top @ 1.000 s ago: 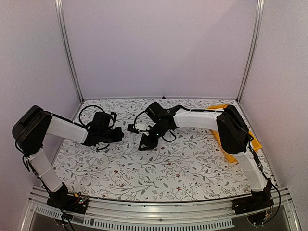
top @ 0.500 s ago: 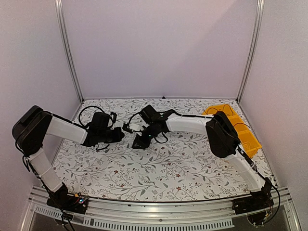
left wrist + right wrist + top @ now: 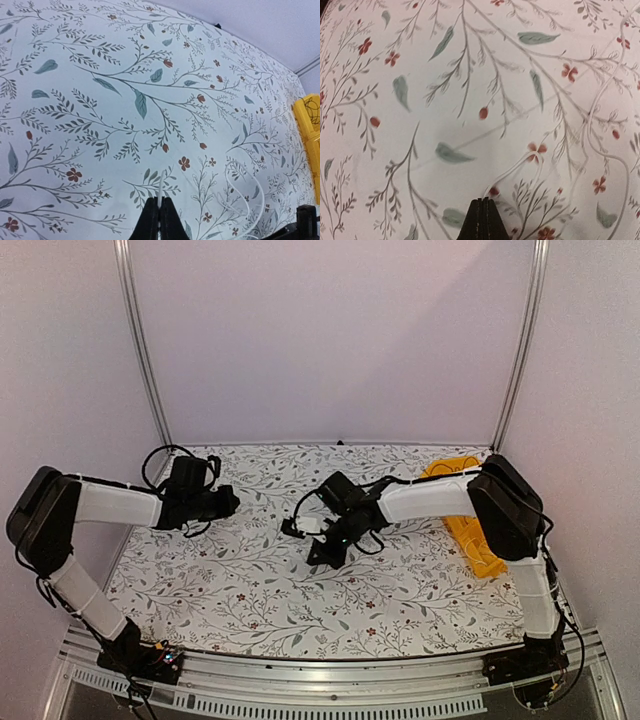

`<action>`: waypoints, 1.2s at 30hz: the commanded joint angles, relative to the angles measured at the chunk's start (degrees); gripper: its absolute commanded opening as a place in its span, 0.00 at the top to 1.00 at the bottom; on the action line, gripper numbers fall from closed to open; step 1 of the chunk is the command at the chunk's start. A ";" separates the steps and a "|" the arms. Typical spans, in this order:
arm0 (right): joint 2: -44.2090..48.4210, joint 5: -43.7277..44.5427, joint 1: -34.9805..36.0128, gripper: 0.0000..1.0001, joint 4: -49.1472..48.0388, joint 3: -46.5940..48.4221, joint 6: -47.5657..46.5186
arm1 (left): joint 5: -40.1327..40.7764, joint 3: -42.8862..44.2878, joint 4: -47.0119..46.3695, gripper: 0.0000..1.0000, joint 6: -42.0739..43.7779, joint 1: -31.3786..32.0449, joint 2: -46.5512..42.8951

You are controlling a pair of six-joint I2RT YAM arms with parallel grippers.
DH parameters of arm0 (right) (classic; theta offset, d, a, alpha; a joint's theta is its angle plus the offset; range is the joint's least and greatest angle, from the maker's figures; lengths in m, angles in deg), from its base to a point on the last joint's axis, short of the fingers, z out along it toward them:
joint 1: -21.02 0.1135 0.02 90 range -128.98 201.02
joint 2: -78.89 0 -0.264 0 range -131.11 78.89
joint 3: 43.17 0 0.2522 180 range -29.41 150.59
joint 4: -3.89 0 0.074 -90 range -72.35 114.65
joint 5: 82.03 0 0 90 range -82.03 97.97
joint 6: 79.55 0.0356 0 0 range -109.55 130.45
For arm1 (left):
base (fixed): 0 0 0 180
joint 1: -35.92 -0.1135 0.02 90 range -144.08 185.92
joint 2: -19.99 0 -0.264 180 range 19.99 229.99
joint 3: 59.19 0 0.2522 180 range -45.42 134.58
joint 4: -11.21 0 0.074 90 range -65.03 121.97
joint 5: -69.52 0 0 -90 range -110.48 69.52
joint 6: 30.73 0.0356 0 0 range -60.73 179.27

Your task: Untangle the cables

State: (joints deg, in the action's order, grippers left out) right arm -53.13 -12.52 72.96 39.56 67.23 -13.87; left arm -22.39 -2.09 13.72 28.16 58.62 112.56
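Left gripper (image 3: 159, 204): jaws pinched fully together. A short bit of white cable (image 3: 161, 184) sticks out past the tips, so it is clamped on that cable. The tips sit low over the floral table cover (image 3: 100, 100), in the left-rear part of the table. More white cable lies in loose loops on the cover to the right of the tips, near the dark body of the right arm at that view's lower right corner.

Right gripper (image 3: 481, 202): jaws also closed tight. White cable comes out from between the tips, so it is gripping cable too. The cable curves up and to the right, flat on the cover. A second white run snakes down the right side of the right wrist view, apart from the first. The gripper is near table centre, apart from the left one.

Can't tell whether both hold the same cable. In the top view the white cable is too thin and pale to trace.

Yellow bin (image 3: 470, 530) sits at the right edge of the table, partly behind the right arm. Thin dark cables (image 3: 311, 105) lie inside it.
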 commanded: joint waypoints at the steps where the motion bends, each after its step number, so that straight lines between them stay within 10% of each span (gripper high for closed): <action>1: 14.35 0.82 -1.50 1.00 5.75 -16.36 -7.22 | 1.78 0.47 2.94 1.00 0.93 -4.85 -5.80; 25: 22.13 0.70 -23.40 1.00 8.55 -33.36 -3.90 | 21.96 -6.65 6.22 1.00 -0.73 -10.61 -21.78; 36: 21.40 -3.11 -23.42 1.00 10.86 -31.07 -4.63 | 7.83 -6.61 1.86 1.00 2.11 -10.53 -16.76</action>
State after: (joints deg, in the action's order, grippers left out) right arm -30.56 -16.17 50.36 46.43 35.58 -18.70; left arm -9.45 -9.09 18.64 28.25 48.98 93.33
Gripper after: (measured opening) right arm 0.011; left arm 0.005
